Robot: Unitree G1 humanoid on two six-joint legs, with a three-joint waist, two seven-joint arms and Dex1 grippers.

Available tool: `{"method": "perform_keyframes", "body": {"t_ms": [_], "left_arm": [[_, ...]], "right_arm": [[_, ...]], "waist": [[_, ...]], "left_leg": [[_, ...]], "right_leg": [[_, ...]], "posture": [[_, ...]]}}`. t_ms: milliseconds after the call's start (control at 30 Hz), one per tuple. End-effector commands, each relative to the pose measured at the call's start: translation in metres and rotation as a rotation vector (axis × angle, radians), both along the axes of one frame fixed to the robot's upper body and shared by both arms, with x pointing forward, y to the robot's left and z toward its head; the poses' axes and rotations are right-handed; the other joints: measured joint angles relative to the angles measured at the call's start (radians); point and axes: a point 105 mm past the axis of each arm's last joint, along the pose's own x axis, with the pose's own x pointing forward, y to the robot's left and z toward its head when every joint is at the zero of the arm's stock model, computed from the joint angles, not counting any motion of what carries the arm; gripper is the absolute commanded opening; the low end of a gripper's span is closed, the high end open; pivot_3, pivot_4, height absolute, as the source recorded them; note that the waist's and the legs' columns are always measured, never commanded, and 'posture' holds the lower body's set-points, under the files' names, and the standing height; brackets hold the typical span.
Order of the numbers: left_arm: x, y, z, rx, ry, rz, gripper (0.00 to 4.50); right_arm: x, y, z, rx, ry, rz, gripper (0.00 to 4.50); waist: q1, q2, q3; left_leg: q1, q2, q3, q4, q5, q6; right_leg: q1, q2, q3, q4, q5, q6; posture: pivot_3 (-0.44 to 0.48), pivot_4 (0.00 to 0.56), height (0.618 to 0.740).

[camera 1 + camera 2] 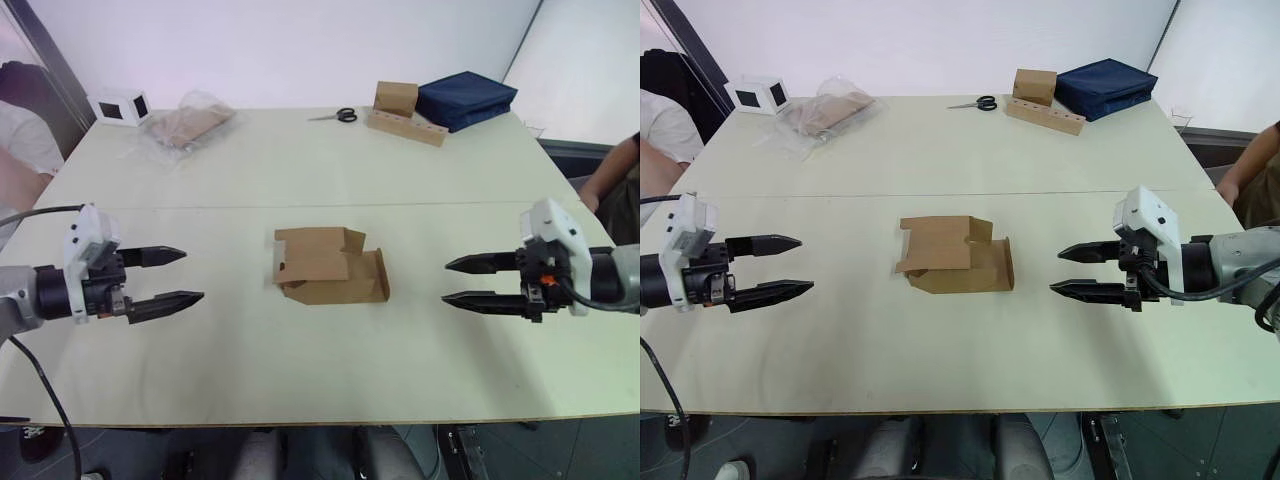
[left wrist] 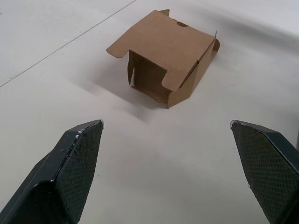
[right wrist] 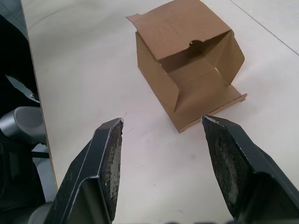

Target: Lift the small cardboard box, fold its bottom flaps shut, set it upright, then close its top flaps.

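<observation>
The box lies on its side on the table, flaps hanging open at both ends, midway between the two grippers and well apart from each. The left gripper points at it with fingers spread and empty. The right gripper faces it likewise, fingers apart, holding nothing.

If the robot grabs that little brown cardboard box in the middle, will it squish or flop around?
Probably a bit of both. The small brown cardboard box lies on its side with both ends open and looks empty, so it is likely light and may cave in if squeezed hard. Its loose flaps would probably swing when lifted. Flat sides mean it should slide, not roll, on the pale table.
</observation>
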Motion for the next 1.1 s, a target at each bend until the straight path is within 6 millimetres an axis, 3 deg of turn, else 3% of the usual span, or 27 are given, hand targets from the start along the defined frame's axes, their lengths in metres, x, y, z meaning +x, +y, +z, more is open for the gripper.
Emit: {"method": "perform_keyframes", "body": {"t_ms": [33,900,1100], "left_arm": [[-0.002,0.000,0.005,-0.004,-0.020,-0.010,4.50],[0.001,-0.014,0.006,-0.100,0.009,-0.051,4.50],[0.023,-0.041,0.000,-0.371,0.252,-0.086,4.50]], "right_arm": [[-0.004,0.005,0.008,-0.002,-0.039,0.021,2.77],[-0.003,0.011,0.005,0.013,-0.046,0.012,2.77],[-0.001,0.020,-0.001,0.031,-0.063,0.012,2.77]], "waist": [[0.000,0.000,0.000],[0.001,0.000,0.000],[0.002,0.000,0.000]], "left_leg": [[0.000,0.000,0.000,0.000,0.000,0.000],[0.000,0.000,0.000,0.000,0.000,0.000],[0.000,0.000,0.000,0.001,0.000,0.000]], "right_leg": [[0.000,0.000,0.000,0.000,0.000,0.000],[0.000,0.000,0.000,0.000,0.000,0.000],[0.000,0.000,0.000,0.001,0.000,0.000]], "posture": [[0.000,0.150,0.740],[0.000,0.150,0.740],[0.000,0.150,0.740]]}}
